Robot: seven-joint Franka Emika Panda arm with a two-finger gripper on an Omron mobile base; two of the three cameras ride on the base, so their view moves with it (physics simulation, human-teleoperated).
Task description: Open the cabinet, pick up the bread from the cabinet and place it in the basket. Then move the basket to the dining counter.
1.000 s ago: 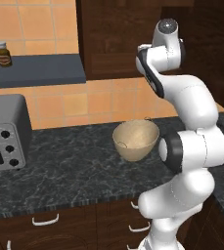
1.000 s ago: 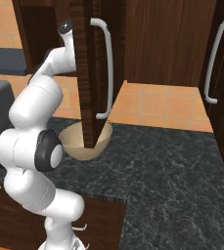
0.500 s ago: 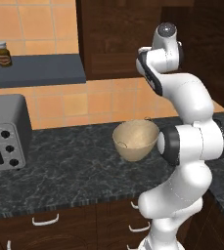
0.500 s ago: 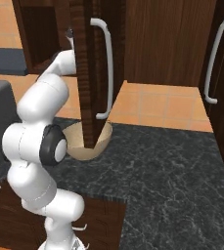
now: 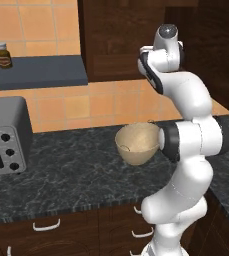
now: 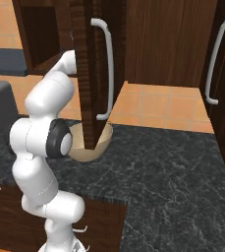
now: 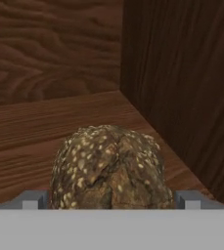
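1. Left base view: my arm rises from the lower right and reaches up toward the dark wood cabinet (image 5: pixel 126 45). The basket (image 5: pixel 137 143) sits upright on the black speckled worktop (image 5: pixel 71 175), just left of my elbow, its mouth facing up; the part of its hollow I can see holds nothing. A grey toaster oven (image 5: pixel 3 135) stands at the left, and a small jar (image 5: pixel 4 55) sits on the blue-grey shelf (image 5: pixel 36 72) above it.

2. Right base view: the cabinet door (image 6: pixel 87 74) stands swung out, edge-on to the camera, its long silver bar handle (image 6: pixel 106 69) running vertically. My forearm passes behind the door into the cabinet. The basket shows below the door's lower edge, partly hidden by it.

3. Hand view: the bread (image 7: pixel 111 168) lies on the cabinet's wooden floor near the corner where the back and side walls meet. It is a rounded, dark brown lump with a cracked crust and pale seed-like specks; I cannot tell its long axis. It sits between my gripper's (image 7: pixel 111 200) two grey tips, which flank it closely, yet I cannot tell whether they are pressing on it.
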